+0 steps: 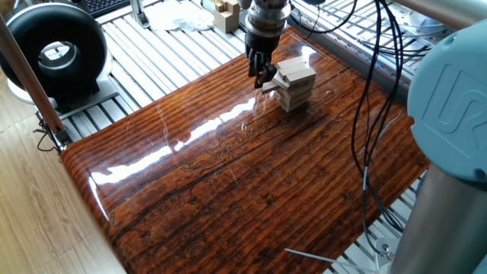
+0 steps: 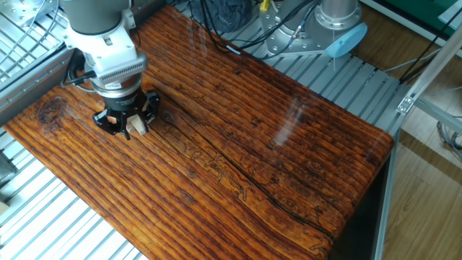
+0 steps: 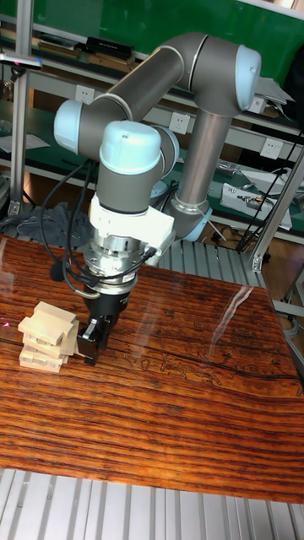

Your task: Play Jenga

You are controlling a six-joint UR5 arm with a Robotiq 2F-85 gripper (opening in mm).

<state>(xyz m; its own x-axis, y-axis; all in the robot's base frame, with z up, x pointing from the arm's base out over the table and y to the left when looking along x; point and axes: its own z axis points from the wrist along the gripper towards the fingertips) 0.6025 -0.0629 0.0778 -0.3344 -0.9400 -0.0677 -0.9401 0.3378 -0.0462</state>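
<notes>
The Jenga tower (image 1: 295, 84) is a short stack of pale wooden blocks near the far edge of the table; its top layer sits skewed. In the tall fixed view the tower (image 3: 48, 337) stands at the left. My gripper (image 1: 263, 76) points down right beside the tower's upper layers, touching its side (image 3: 91, 339). The end of a pale block (image 2: 138, 126) shows between the fingers, and the gripper (image 2: 127, 126) looks shut on it. The arm hides the remainder of the tower in the other fixed view.
The glossy dark wooden table (image 1: 251, 175) stretches out in front of the tower. A black round device (image 1: 53, 49) and small wooden pieces (image 1: 225, 14) sit on the metal slats beyond it. Cables (image 1: 373, 91) hang at the right.
</notes>
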